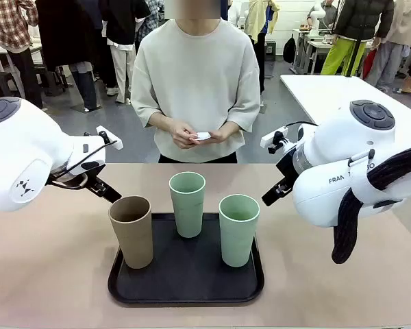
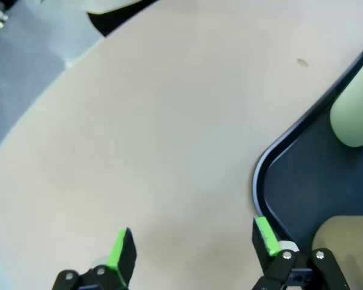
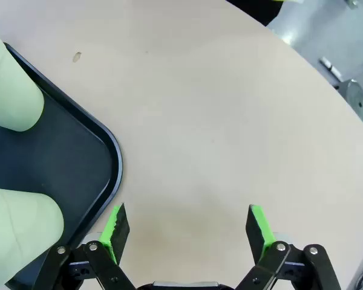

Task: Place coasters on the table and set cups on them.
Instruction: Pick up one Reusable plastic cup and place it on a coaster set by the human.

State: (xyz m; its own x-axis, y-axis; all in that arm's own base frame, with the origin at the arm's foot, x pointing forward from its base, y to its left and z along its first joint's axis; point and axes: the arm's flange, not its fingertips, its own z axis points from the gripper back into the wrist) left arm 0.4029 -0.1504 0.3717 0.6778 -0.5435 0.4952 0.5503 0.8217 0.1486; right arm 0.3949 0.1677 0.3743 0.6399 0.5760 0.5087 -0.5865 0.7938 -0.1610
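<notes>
Over on the left, the left gripper [image 2: 193, 244] hangs above bare table [image 1: 48, 274] with its green-padded fingers spread wide and nothing between them, one pad [image 2: 265, 235] just beside the rounded corner of the black tray [image 1: 185, 291]; on that tray the tan cup [image 1: 131, 232] stands upright at the near left; the middle mint cup [image 1: 187, 203] stands upright farther back, apart from its neighbours; behind the table, at the middle, a person [image 1: 195, 75] in a pale sweatshirt holds the small white coasters [image 1: 202, 136] between both hands [image 1: 188, 133] at waist height, clear of the tabletop, and how many there are I cannot tell; the right mint cup [image 1: 239, 229] stands upright at the near right of the tray; further right, the right gripper [image 3: 187, 226] also hovers over bare table just beside the tray's other corner, its fingers parted wide and holding nothing.
</notes>
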